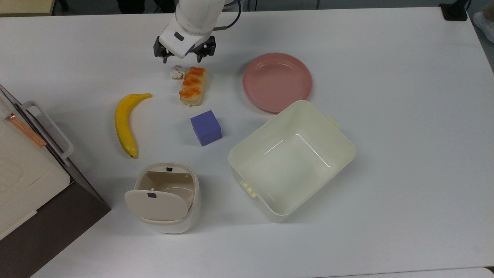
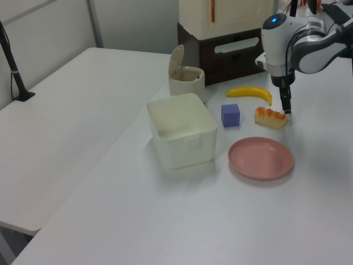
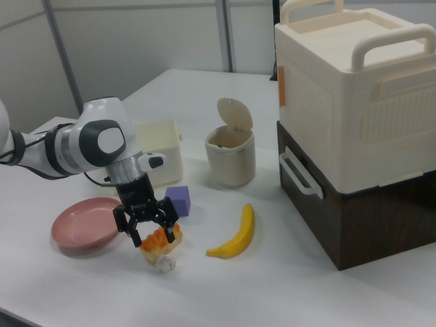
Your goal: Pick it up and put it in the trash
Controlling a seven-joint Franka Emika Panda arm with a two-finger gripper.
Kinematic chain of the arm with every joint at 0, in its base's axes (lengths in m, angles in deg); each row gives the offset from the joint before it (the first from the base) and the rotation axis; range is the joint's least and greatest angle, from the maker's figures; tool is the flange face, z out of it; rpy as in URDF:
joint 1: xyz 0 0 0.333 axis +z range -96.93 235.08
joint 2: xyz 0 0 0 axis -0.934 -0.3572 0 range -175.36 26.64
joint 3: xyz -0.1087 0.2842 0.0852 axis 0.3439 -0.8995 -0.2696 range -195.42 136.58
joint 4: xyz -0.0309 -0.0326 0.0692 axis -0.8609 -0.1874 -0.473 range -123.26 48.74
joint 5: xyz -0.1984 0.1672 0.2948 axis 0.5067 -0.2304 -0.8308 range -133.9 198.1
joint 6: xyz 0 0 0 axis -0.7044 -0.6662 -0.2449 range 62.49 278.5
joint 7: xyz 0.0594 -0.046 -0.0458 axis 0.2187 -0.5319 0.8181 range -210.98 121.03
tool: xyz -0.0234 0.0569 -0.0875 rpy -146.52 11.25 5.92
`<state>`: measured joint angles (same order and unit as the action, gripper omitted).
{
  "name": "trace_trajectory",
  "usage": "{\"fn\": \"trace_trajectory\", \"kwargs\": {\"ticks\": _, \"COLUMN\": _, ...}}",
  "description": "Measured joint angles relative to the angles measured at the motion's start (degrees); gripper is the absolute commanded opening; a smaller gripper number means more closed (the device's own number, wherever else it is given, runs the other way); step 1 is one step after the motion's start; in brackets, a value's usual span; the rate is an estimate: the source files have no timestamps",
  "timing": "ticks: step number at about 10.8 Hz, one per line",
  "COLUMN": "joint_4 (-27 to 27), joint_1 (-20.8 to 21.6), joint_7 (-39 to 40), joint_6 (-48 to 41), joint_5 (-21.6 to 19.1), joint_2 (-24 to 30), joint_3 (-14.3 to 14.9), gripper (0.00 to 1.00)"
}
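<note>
Pincer point(image 1: 180, 58): open wide, holds nothing, above the wad
Paper wad point(image 1: 177, 72): on the bench point(image 1: 386, 96), touching the bread roll point(image 1: 192, 85)
Bin point(image 1: 166, 200): lid open, well apart

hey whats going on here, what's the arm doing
A Franka arm has its end effector open and empty above a small crumpled paper wad, which lies on the white table right beside a bread roll. The wad is not grasped. The small trash bin it is meant for stands with its lid open, nearer the top view's bottom edge.
</note>
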<state>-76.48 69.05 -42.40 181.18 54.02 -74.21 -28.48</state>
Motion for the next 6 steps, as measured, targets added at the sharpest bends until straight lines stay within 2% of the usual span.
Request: {"fn": "trace_trajectory", "kwargs": {"ticks": 6, "joint_4": -2.11, "joint_1": -2.52, "joint_7": 1.16, "joint_6": -0.03, "joint_5": 5.79, "joint_2": -1.22, "joint_3": 0.07, "gripper": 1.0}}
